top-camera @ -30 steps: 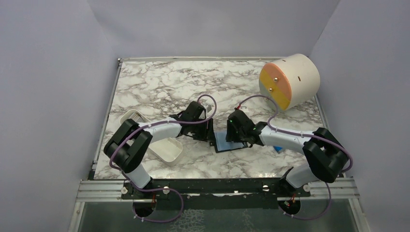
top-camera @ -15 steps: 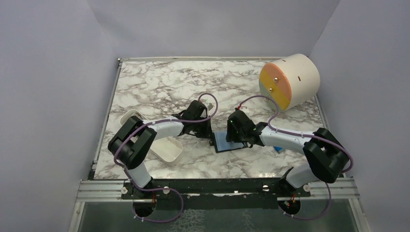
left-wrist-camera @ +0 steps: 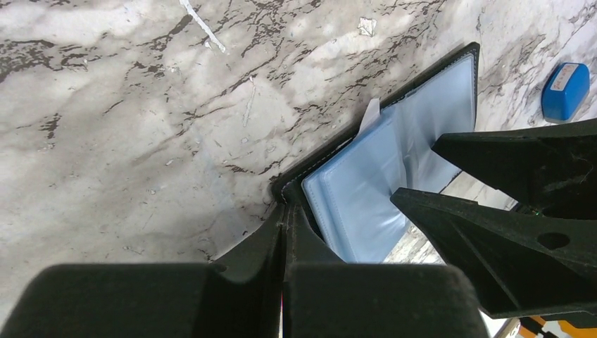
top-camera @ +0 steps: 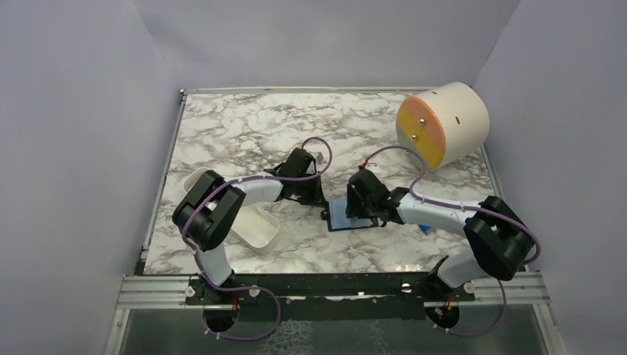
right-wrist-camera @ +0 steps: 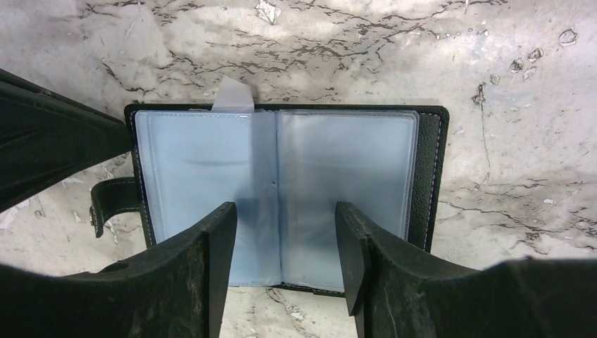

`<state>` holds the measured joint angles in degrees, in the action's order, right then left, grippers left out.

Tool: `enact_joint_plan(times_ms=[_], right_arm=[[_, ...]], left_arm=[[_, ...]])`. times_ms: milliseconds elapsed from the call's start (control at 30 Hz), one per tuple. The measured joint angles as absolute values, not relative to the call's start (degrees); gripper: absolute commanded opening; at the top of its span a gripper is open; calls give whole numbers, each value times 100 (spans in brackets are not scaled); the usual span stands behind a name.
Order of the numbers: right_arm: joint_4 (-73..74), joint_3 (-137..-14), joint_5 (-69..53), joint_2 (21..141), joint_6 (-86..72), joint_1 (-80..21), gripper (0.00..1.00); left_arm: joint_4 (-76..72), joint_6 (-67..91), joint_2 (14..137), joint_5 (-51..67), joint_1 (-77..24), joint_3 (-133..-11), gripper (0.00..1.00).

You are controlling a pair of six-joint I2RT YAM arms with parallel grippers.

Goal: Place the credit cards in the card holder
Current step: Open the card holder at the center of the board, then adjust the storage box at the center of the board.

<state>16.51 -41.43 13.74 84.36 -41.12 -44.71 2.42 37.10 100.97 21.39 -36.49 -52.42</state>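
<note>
The card holder lies open on the marble, light blue pockets up, black stitched rim around them; it also shows under the arms in the top view. Its strap with the stud sticks out at the left. My left gripper is shut on the holder's black stitched edge at a corner. My right gripper hovers open over the holder, one finger on each side of the spine. A pale tab pokes out of the far edge. No credit cards are in view.
A small blue block lies right of the holder, near the right arm. A white oblong tray sits at the front left beside the left arm. A large cream cylinder with a coloured face rests at the back right.
The left gripper has gone from partly open to shut at the holder's edge, and its arm has shifted slightly toward the back of the table. The right gripper stays open over the holder.
</note>
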Motion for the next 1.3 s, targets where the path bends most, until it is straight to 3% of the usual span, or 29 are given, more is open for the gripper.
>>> enact_joint_plan(times_ms=[533,767,967,1000,1033,1300], right_arm=[[1761,-4456,1055,8333,-3262,-4473,51],[1706,-4484,862,8405,-3155,-4473,51],[1693,-4484,834,8519,-3183,-4473,50],[1697,-4484,836,8552,-3190,-4473,50],[1706,-4484,843,8584,-3210,-4473,50],[1721,-4460,875,8659,-3253,-4473,50]], left_arm=[[349,3647,10213,2139,-3642,-5529,0],[320,3691,10206,2152,-3559,-5581,44],[661,3594,9751,2071,-3089,-5631,72],[781,3570,9657,2027,-2993,-5682,94],[930,3485,9546,1959,-2851,-5769,99],[2112,2746,8663,1015,-1894,-6632,99]])
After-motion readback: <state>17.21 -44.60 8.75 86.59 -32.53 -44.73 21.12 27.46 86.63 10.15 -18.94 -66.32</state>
